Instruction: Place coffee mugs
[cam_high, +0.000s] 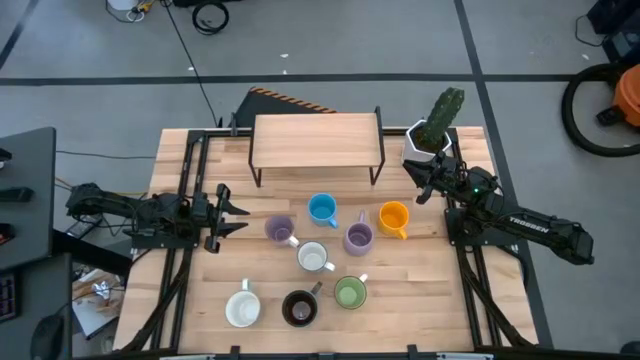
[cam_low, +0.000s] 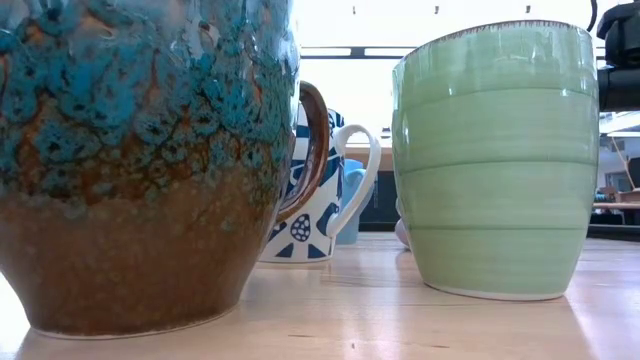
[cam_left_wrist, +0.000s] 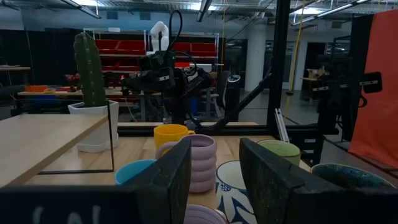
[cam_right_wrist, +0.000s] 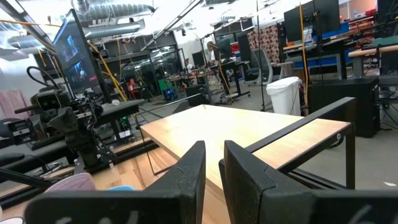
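The left gripper (cam_high: 238, 213), fingers partly apart and empty, faces the small lilac ceramic mug (cam_high: 279, 230) just ahead, likely to grab it, while the right gripper (cam_high: 418, 181), fingers a little apart and empty, waits beside the small orange ceramic mug (cam_high: 394, 217).

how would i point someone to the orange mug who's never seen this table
Start at the wooden shelf at the table's back edge, then drop to the row of mugs just in front of it. The orange mug ends that row on the right arm's side, beside a lilac mug; it is the only orange one.
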